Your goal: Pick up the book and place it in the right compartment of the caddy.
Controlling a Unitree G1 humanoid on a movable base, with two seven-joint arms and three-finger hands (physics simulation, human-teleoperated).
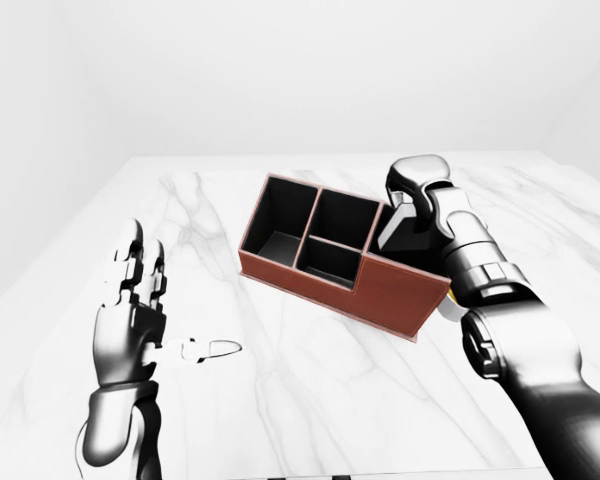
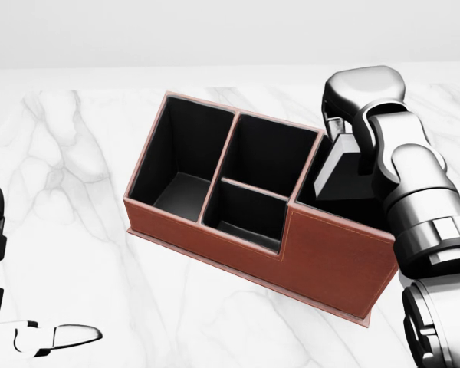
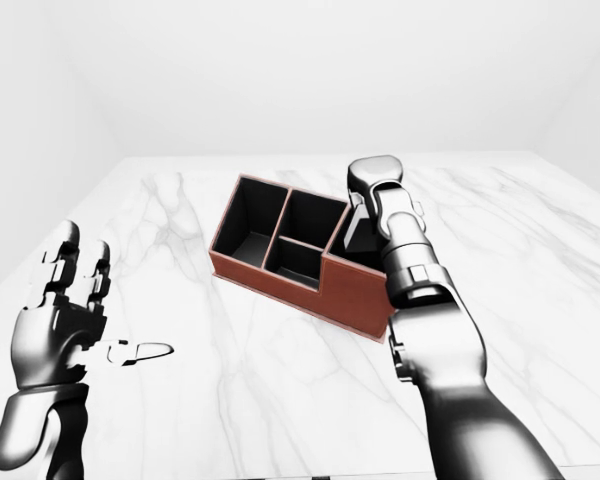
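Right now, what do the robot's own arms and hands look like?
Both arms are glossy silver-grey metal shells with black joints, built from rounded segments; the right forearm carries a ribbed dark collar. The left hand has segmented fingers and a thumb in silver and black. The right hand has a smooth, domed chrome back. No loose cables, sleeves or markings show.

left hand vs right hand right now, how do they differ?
The right hand is raised over the caddy's right compartment, fingers closed on the tilted book; the left hand holds nothing, fingers open and upright. The left hand is apart from the caddy, at the left-eye view's left. Both are glossy grey metal.
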